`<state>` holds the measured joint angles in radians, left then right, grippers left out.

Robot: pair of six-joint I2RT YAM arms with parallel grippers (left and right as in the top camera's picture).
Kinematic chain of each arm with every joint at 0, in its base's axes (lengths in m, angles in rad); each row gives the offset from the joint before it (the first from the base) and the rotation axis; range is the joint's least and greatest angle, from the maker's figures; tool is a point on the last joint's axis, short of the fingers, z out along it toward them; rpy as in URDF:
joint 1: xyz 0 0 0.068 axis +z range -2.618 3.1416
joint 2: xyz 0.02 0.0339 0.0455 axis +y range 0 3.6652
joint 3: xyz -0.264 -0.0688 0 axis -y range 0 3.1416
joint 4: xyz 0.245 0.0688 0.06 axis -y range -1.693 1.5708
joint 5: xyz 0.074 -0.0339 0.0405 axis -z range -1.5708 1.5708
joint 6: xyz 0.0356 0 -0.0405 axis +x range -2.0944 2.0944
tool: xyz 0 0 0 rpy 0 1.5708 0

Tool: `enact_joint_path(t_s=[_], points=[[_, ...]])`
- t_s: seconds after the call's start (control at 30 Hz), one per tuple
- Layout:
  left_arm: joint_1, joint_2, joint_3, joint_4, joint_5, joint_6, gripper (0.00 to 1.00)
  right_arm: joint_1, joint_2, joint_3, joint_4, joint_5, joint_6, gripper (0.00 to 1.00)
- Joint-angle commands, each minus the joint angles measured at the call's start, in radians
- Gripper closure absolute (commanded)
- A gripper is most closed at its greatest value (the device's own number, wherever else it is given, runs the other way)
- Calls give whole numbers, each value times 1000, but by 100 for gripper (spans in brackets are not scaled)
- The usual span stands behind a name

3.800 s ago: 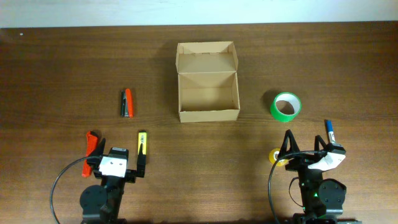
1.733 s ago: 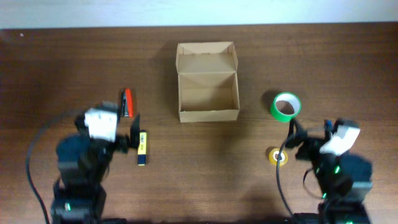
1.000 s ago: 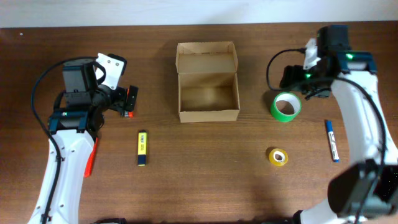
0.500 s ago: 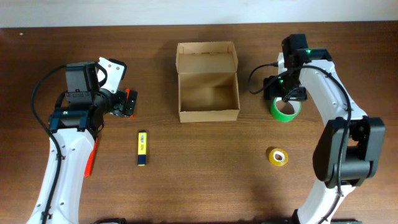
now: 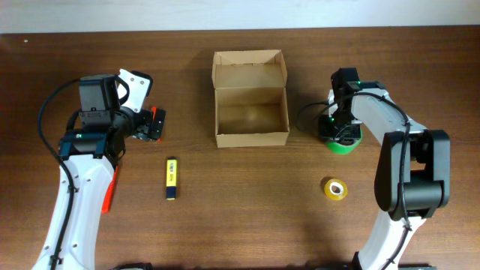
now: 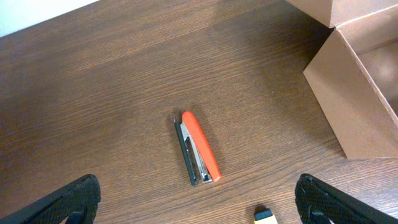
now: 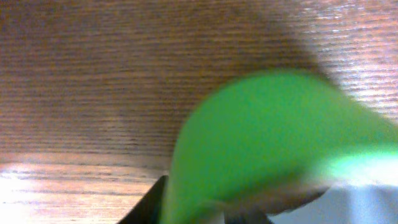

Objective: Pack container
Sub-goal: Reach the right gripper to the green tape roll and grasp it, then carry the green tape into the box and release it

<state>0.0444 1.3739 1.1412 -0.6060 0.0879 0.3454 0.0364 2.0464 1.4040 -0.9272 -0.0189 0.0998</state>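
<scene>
Wooden surface (image 5: pixel 247 217) bears an open box (image 5: pixel 251 138), left end effector (image 6: pixel 208 200) wide above a stapler (image 6: pixel 199 149) at 9 o'clock, right end effector (image 5: pixel 341 127), grip untellable, at green tape (image 7: pixel 267 143) at 3 o'clock.

Right wrist view: green tape roll (image 7: pixel 261 143) is out of focus and cut off at the right and bottom edges. Overhead view: right gripper (image 5: pixel 339 128) covers most of the roll; jaw position cannot be determined. Left wrist view: container (image 6: pixel 367 81) is cut off at the right edge.
</scene>
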Motion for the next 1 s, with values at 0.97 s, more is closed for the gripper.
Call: enact_joint_path(t_s=[0.97], points=[[4, 5, 17, 0, -11, 12, 0, 395, -32, 840, -457, -51, -225, 96]])
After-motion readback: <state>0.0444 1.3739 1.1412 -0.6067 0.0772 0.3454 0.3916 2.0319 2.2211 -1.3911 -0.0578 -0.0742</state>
